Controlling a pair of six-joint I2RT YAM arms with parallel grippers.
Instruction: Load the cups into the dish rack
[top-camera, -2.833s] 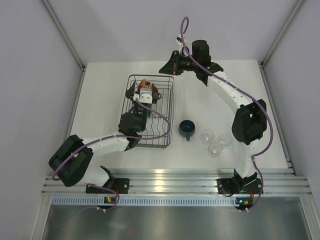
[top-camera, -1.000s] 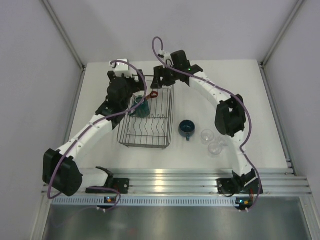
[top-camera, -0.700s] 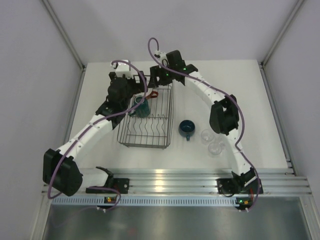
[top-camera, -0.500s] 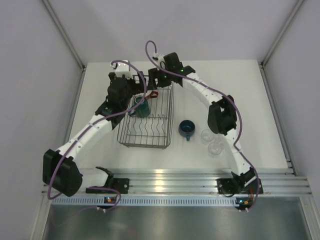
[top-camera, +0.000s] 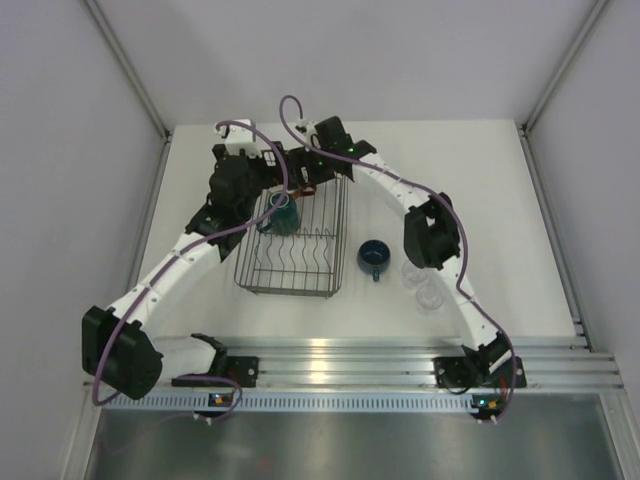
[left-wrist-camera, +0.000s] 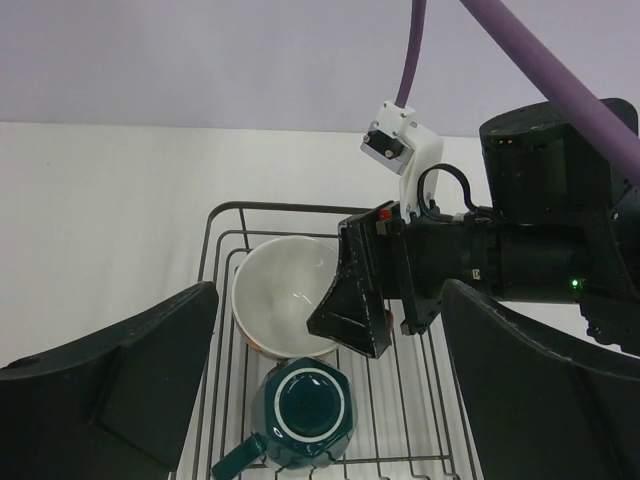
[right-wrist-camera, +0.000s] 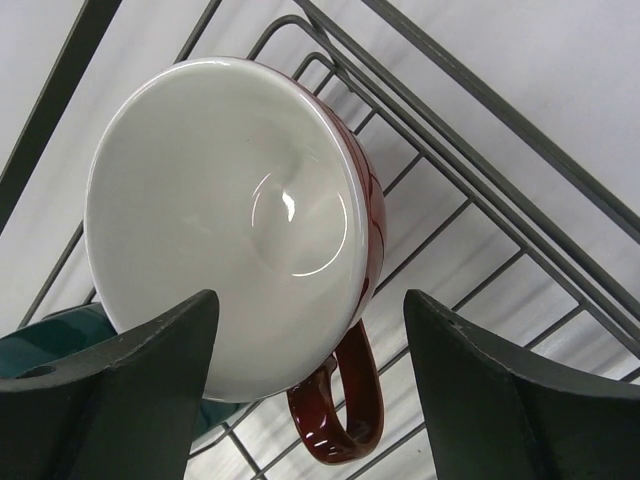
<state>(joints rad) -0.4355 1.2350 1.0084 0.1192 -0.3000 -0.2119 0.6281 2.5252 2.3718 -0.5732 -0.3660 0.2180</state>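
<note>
Withdrawing carelessly looks the main risk: the right arm's elbow hangs over the clear glasses (top-camera: 428, 296) beside the dark-blue cup (top-camera: 374, 257) on the worktop (top-camera: 480, 190), and a low swing could topple them. Farther in, the dish rack (top-camera: 286, 291) holds the teal mug (left-wrist-camera: 305, 410) just beside the red cup (right-wrist-camera: 230, 220), which lies tipped at the far end. The right hand (right-wrist-camera: 308, 330) is spread wide astride that cup without clamping it, so a snagged finger could roll it; the left hand (left-wrist-camera: 330, 330), equally spread, hovers empty above.
</note>
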